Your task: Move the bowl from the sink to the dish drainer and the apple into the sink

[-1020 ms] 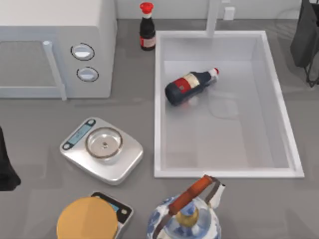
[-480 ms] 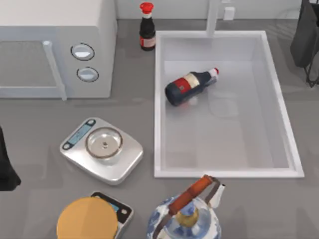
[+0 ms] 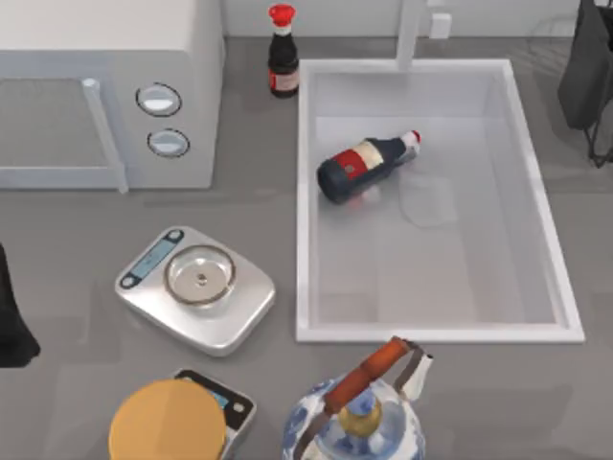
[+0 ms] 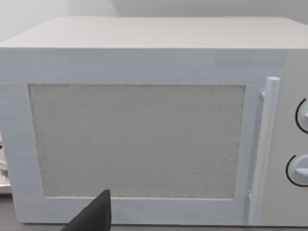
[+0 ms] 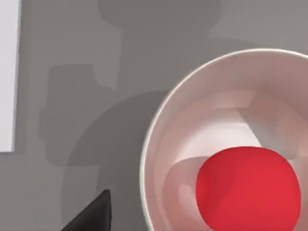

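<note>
the smooth red apple point(image 5: 248, 188) sits inside a glossy pale round bowl point(image 5: 163, 144) on the matte grey worktop point(image 5: 72, 72), below the right wrist camera. the white rectangular sink point(image 3: 306, 192) holds a dark bottle point(image 3: 364, 165) lying on its side. the right arm point(image 3: 586, 67) is at the top view's upper right edge, the left arm point(image 3: 11, 316) parked at its left edge; i cannot tell how far either one's fingers are open.

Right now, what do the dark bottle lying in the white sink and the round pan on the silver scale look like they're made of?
The dark bottle with the red-and-white label looks like glossy glass or hard plastic, going by its sheen. The round pan on the silver scale looks like brushed steel, grey with soft reflections.
</note>
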Controlling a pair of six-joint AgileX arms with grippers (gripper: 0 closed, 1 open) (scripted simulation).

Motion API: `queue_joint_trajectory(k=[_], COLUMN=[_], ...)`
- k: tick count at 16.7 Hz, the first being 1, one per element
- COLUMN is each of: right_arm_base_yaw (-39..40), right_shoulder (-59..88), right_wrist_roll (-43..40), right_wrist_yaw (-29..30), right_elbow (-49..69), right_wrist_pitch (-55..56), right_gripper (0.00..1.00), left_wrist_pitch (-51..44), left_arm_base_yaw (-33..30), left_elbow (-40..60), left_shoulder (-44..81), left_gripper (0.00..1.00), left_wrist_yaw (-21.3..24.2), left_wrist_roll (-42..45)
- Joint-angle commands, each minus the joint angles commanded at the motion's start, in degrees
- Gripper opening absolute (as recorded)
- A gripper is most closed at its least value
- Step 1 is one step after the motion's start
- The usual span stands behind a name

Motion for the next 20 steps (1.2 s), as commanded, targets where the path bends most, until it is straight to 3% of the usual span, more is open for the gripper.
queue_joint_trajectory(k=[9, 16, 20], right_arm_base_yaw=[-6.0, -6.0, -6.0], right_shoulder=[30.7, 32.0, 35.2], right_wrist_roll=[-5.8, -6.1, -6.0], right_wrist_yaw=[0.0, 0.0, 0.0], right_elbow=[20.7, 21.4, 17.6], right_wrist_pitch=[-22.0, -22.8, -16.4], right_gripper=[1.00, 1.00, 1.00], left_wrist_pitch=[0.0, 0.0, 0.0], left_arm_base_yaw=[0.0, 0.0, 0.0], left_elbow=[0.0, 0.0, 0.0], left_shoulder=[0.0, 0.0, 0.0], left_gripper=[1.00, 1.00, 1.00], left_wrist_yaw=[0.0, 0.0, 0.0], left_wrist_roll=[0.0, 0.0, 0.0])
